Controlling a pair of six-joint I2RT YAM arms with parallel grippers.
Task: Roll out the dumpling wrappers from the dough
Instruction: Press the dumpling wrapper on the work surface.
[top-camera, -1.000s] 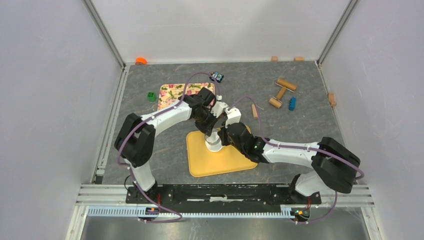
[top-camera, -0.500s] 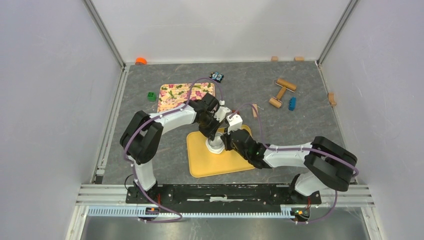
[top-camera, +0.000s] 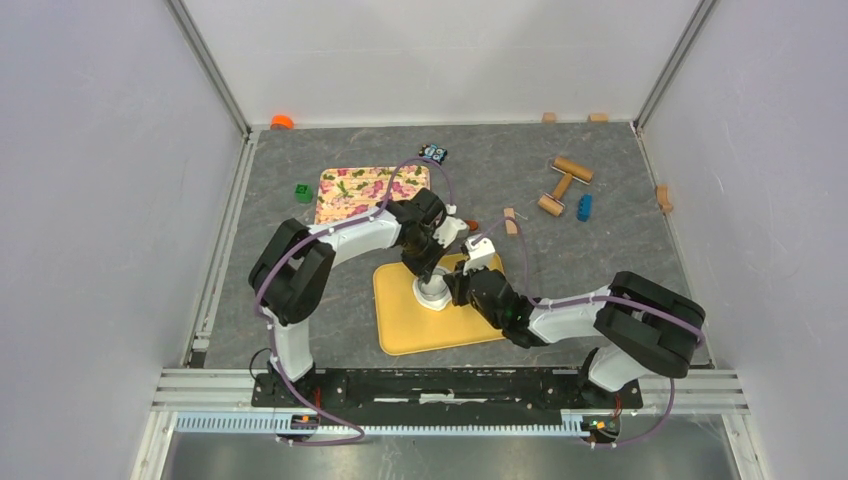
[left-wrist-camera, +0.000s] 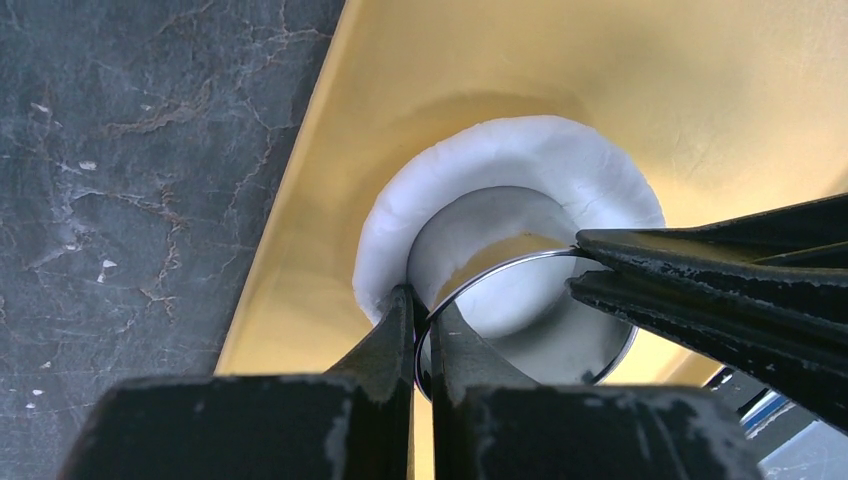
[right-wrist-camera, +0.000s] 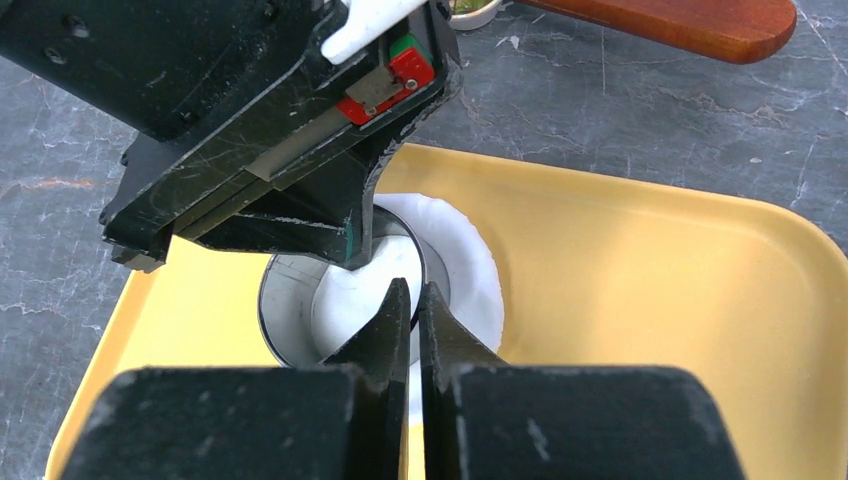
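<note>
Board (top-camera: 440, 335), ring cutter on dough (left-wrist-camera: 520, 150) near left edge

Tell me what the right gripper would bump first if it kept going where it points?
The right gripper pinches the rim of the metal ring cutter, so next it would probably press into the white dough inside. The left gripper is close ahead too; depth is hard to judge.

The table (top-camera: 600, 260) is taken in from a fixed camera high above and behind the arm bases, faced toward 12 o'clock. The dough (left-wrist-camera: 520, 150) under the metal ring cutter on the yellow board (top-camera: 420, 335) is viewed closely by both wrist cameras, from about 12 and 4 o'clock, and is shared by all three views
</note>
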